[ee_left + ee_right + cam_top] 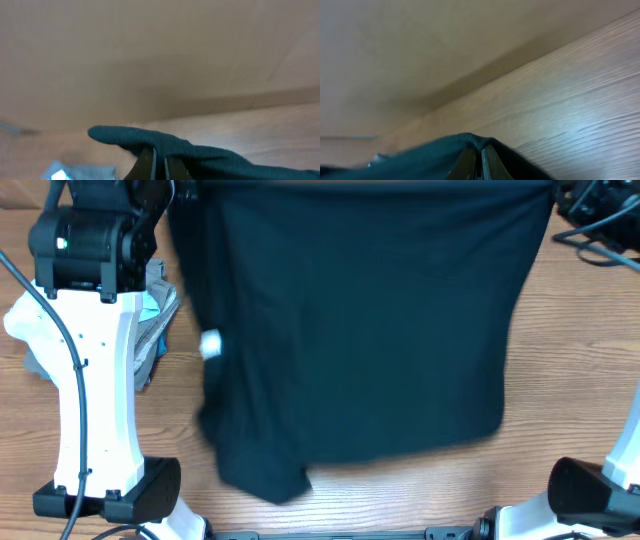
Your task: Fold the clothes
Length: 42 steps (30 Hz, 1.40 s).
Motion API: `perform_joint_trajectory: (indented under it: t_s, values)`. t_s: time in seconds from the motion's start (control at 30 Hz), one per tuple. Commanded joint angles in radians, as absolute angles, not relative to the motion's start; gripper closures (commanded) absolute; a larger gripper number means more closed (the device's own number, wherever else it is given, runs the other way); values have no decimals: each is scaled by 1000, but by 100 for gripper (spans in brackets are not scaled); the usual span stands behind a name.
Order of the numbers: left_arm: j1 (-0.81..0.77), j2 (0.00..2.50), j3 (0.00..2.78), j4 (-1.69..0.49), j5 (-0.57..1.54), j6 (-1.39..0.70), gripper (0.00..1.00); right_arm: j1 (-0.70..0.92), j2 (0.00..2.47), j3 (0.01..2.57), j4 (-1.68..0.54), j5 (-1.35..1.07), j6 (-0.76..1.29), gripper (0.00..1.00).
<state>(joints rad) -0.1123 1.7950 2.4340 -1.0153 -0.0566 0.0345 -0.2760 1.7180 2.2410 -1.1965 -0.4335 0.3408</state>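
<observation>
The left gripper (160, 167) is shut tight on an edge of the dark cloth (360, 330). The right gripper (479, 165) pinches another edge. The cloth is spread wide over the middle of the wooden bench (580, 360). A grey and blue clothes pile (155, 330) lies just beside its left edge.

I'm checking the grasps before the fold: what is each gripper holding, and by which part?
Both pinch the dark garment: left gripper near a corner, right gripper on a bunched edge.
</observation>
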Motion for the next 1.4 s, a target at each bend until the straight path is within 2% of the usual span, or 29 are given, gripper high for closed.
perform_joint_trajectory:
  t_s: [0.0,0.27,0.47,0.67,0.87,1.17,1.37]
  values:
    - [-121,1687,2622,-1050,-23,68,96,-363,1642,2364,-1207,-473,345,96]
    - [-125,1722,2638,-1416,-54,61,96,-400,1655,2335,-1354,-421,280,96]
    - [-125,1890,2635,-1690,-58,11,96,-387,1709,2152,-1490,-307,250,96]
    - [-130,2024,2401,-1690,9,-25,96,-385,1745,1757,-1403,-307,201,96]
    - [-139,2034,2095,-1690,24,-34,96,-385,1745,1448,-1321,-294,175,96]
    - [-151,2033,1681,-1648,54,-47,96,-395,1745,1230,-1261,-183,234,95]
    - [-178,2033,1483,-1597,53,-57,95,-421,1745,1189,-1281,-133,243,95]
